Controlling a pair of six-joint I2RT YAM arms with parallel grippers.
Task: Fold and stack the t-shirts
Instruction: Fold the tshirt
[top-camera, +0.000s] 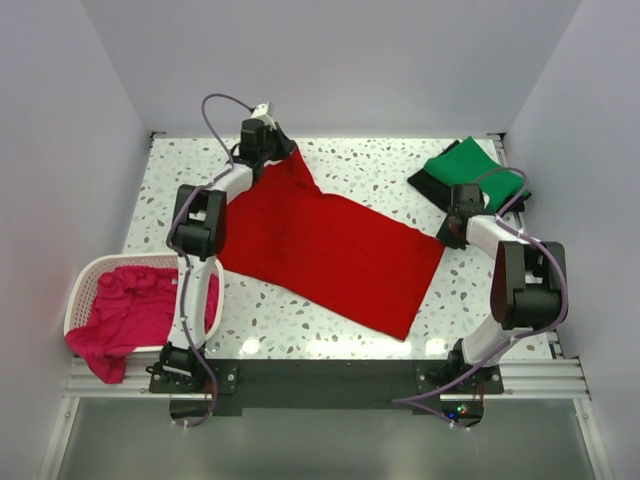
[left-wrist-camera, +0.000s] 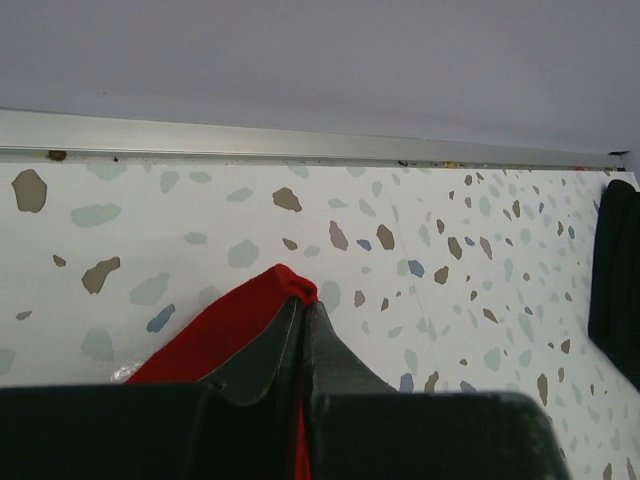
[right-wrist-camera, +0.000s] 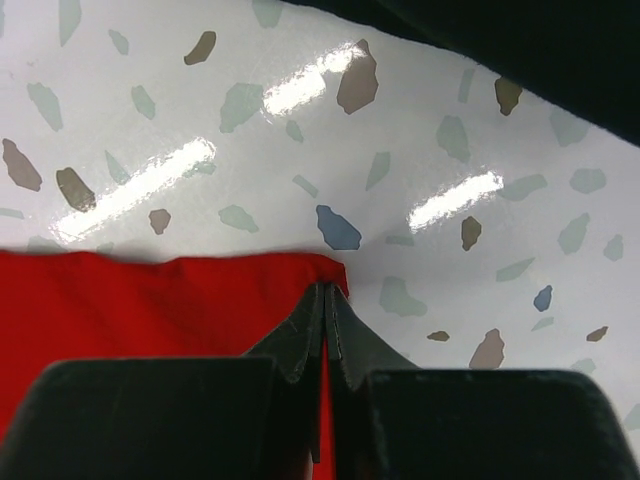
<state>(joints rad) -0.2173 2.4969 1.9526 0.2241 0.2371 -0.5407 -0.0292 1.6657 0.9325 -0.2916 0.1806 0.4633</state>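
Left gripper: clenched on a corner of the red shirt. In its wrist view the fingertips meet and a small red fold pokes out just past them. The fingers hide the cloth caught between them.
Right gripper: pinched tight on another corner of the red shirt, right at its edge. How much cloth sits inside the pinch cannot be seen.
Red shirt: spread flat on the table between the two grippers, from the left gripper at the far side across to the right gripper. Neck and sleeves cannot be made out.
Green shirt: just beyond the right gripper, folded, lying on the black shirt and apart from the red shirt.
Black shirt: mostly covered by the green shirt, so only its edges show. In the right wrist view it is a dark shape cut off at the top corner.
Pink shirt: crumpled in the basket, well apart from the left gripper and near that arm's base. Part of it hangs over the near rim.
Basket: its right side is crossed by the left arm.
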